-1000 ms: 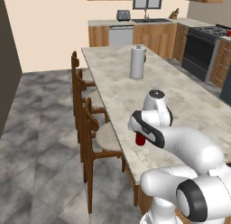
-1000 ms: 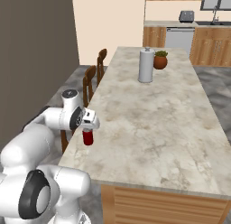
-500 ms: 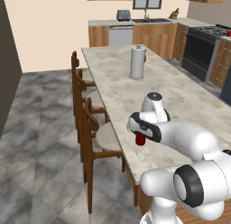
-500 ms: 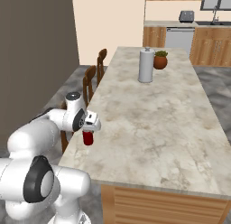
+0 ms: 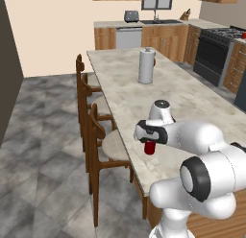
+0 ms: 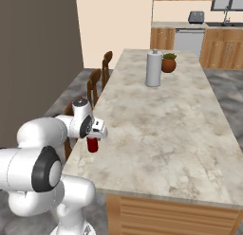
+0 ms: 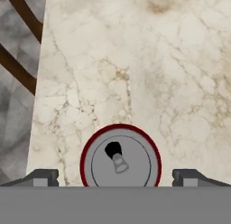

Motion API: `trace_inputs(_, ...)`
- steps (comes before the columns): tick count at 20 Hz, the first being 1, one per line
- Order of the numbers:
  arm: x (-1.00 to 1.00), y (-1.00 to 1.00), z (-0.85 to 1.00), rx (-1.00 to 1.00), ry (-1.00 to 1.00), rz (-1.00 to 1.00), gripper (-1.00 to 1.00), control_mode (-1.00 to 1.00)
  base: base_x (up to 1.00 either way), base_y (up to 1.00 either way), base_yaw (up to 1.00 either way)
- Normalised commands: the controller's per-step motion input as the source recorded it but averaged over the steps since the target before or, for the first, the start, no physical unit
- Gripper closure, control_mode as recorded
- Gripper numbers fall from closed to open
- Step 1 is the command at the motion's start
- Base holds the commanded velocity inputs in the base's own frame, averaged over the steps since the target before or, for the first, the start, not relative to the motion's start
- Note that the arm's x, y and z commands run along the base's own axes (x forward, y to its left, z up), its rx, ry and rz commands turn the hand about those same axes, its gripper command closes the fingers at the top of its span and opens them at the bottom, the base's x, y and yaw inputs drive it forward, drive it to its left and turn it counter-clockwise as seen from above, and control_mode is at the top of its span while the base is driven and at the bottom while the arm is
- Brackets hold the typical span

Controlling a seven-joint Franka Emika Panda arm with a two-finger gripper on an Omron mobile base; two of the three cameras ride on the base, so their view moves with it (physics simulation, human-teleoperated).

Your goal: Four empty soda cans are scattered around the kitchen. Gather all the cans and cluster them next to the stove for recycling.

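Reaching down over a red can (image 7: 120, 160), the claw (image 7: 116, 177) hangs directly above it with its jaws spread as wide as they go, one fingertip (image 7: 43, 177) at 9 o'clock of the can and the other at 3 o'clock, both clear of its wall and gripping nothing. By the look of it this is the pickup of one of the four cans, with the carry to the stove (image 5: 217, 49) not yet begun. The next move calls for a straight drop until the fingers bracket the can's body, then a squeeze across its middle, then a lift before hauling it toward the stove at about 1 o'clock in the left base view. The can stands upright on the marble worktop (image 6: 156, 111) close to its chair-side edge, near the chairs (image 5: 93, 136); from the right base camera it sits just beneath the hand at about 8 o'clock of the worktop. Its top is silvery with a dark mouth and a pull tab, ringed by a red rim.
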Motion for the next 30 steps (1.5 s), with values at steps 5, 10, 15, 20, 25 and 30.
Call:
trace_inputs(5,0.1,0.0,-0.19,0.0,0.03,0.0,-1.0,-1.0,0.0,0.0,0.0)
trace_inputs(10,0.03,0.0,-0.16,0.0,0.05,0.0,1.0,-1.0,0.0,0.0,0.0)
trace_inputs(15,0.0,0.0,-0.02,0.0,0.03,0.0,1.0,-1.0,0.0,0.0,0.0)
trace_inputs(20,0.0,0.0,0.08,0.0,0.0,0.0,1.0,-1.0,0.0,0.0,0.0)
trace_inputs(25,0.0,0.0,0.42,0.0,0.0,0.0,1.0,-1.0,0.0,0.0,0.0)
trace_inputs(30,0.0,-0.01,0.53,0.0,0.0,0.0,1.0,-1.0,0.0,0.0,0.0)
